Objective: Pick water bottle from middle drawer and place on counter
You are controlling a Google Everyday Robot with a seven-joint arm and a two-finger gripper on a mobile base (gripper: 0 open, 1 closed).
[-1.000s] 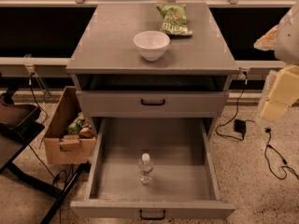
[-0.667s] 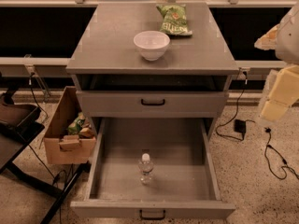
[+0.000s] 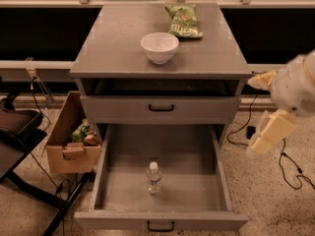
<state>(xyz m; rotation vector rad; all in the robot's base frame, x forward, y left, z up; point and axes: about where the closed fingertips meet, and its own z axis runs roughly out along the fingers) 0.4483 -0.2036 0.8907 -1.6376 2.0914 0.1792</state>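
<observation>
Nearest the camera, the wide, shallow grey middle drawer [image 3: 197, 193] stood pulled fully out, its small black bar handle [image 3: 160, 225] on the front edge. The small clear ribbed plastic water bottle [image 3: 153, 178] with a white screw cap stood upright on the plain grey drawer floor, roughly central and a little toward the front, well apart from every wall.

To the right of the cabinet, level with the drawers, hung the robot's cream and white gripper [image 3: 272, 128]. It was outside the drawer, well apart from the bottle, and touched nothing. It was wide open.

Above the open drawer sat a shut grey drawer front [image 3: 123, 109] with its own black handle. Over that lay the flat grey counter [image 3: 113, 43], carrying a round white bowl [image 3: 159, 47] near its front middle and a crumpled green snack bag [image 3: 183, 21] farther back.

Left of the cabinet, an open brown cardboard box [image 3: 66, 146] holding small items rested on the speckled floor [image 3: 275, 208], beside a dark piece of furniture [image 3: 17, 132]. Black cables [image 3: 290, 168] trailed on the floor at right.
</observation>
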